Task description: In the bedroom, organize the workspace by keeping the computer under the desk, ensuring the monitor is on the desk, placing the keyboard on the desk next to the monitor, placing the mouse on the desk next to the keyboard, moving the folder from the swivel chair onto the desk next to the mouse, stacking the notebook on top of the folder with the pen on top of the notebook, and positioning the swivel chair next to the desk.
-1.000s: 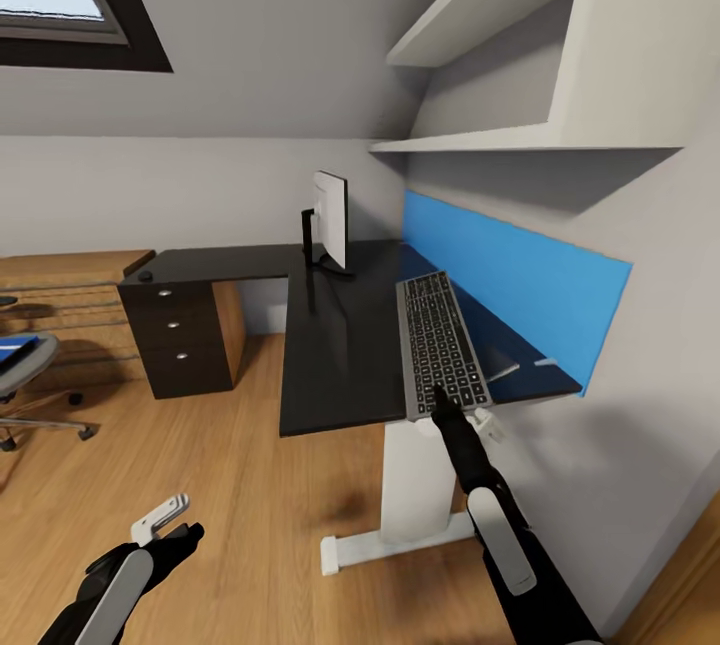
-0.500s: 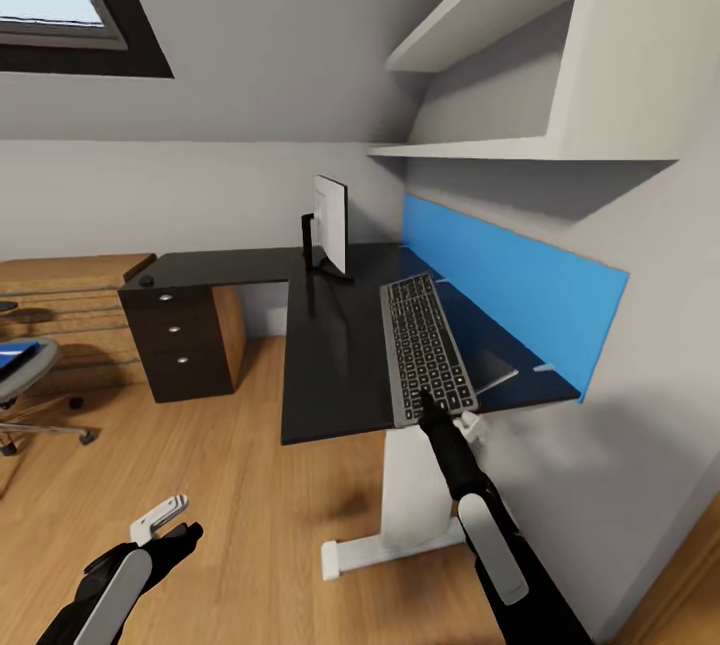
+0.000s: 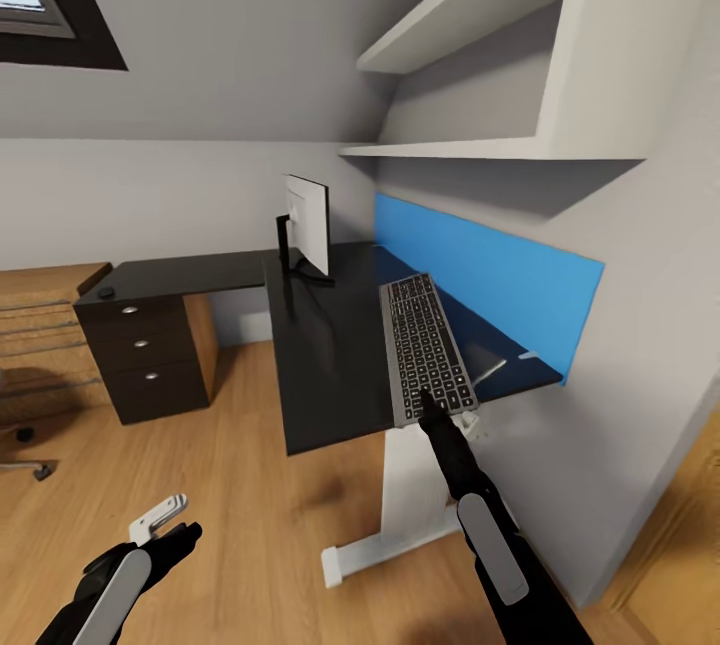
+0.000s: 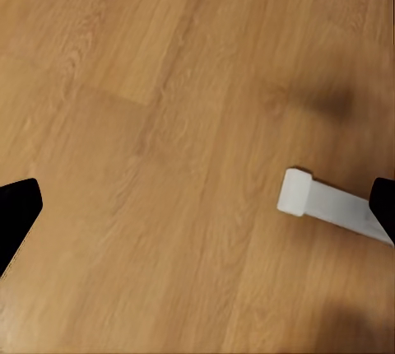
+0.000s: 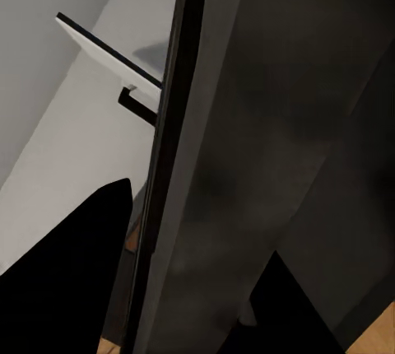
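Keyboard (image 3: 425, 350) on desk (image 3: 330, 365) at 1 o'clock, near end overhanging front edge, pinched by right gripper (image 3: 432, 403). Monitor (image 3: 307, 223) at 11. Left gripper (image 3: 165, 520) wide, empty. Risk: letting go now, kbd tips off.

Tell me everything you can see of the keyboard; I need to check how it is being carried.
The keyboard is a slim full-size board with a silver-grey frame and rows of black keys, lengthwise away from the camera. It sits over the glossy black desk, near the blue back panel, its near short end overhanging the desk's front edge. It looks slightly tilted; whether it rests on the top is unclear. The right pincer meets that near end and seems to grip it. The monitor stands apart, further back.
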Robot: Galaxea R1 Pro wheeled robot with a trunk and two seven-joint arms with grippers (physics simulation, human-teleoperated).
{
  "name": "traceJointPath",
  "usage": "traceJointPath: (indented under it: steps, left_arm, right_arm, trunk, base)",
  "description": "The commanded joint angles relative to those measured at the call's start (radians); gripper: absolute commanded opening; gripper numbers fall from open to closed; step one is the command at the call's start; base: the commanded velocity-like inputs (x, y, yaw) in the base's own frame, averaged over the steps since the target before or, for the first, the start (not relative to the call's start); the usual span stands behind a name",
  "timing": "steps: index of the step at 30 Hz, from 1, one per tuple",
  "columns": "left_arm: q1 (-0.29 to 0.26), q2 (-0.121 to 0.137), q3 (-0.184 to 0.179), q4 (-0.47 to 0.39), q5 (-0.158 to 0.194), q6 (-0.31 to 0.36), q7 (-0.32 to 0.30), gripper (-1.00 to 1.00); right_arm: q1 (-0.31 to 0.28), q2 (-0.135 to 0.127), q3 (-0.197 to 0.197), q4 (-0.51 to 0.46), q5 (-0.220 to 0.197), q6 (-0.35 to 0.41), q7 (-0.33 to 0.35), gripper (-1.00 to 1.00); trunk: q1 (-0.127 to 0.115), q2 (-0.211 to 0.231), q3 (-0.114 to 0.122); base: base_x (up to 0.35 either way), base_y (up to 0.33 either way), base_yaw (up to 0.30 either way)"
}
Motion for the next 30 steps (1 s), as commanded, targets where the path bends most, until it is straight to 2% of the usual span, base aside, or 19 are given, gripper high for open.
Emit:
traceJointPath:
  steps: [1,7,23,30]
  left_arm:
    - [0.0,0.0,0.0,-0.001,0.01,0.001,0.008,1.0]
    - [0.0,0.0,0.0,-0.001,0.01,0.001,0.008,1.0]
    - [0.0,0.002,0.003,-0.001,0.012,0.001,0.008,1.0]
    - [0.0,0.002,0.002,-0.001,0.011,0.002,0.008,1.0]
  right_arm:
    - [-0.001,0.0,0.001,0.001,-0.01,-0.004,0.004,-1.0]
    - [-0.001,-0.001,0.0,0.001,-0.011,-0.001,0.003,-1.0]
    - [-0.001,-0.006,0.0,-0.001,-0.01,-0.002,0.002,-1.0]
    - [-0.001,-0.006,-0.002,-0.002,-0.01,-0.005,0.005,-1.0]
  trunk:
    - [0.0,-0.001,-0.001]
    - [0.0,-0.001,-0.003]
    - [0.0,-0.001,-0.004]
    - [0.0,-0.001,-0.004]
  base:
    - [0.001,0.307,-0.261]
    - [0.001,0.307,-0.164]
    - [0.001,0.308,-0.011]
    - [0.193,0.215,0.0]
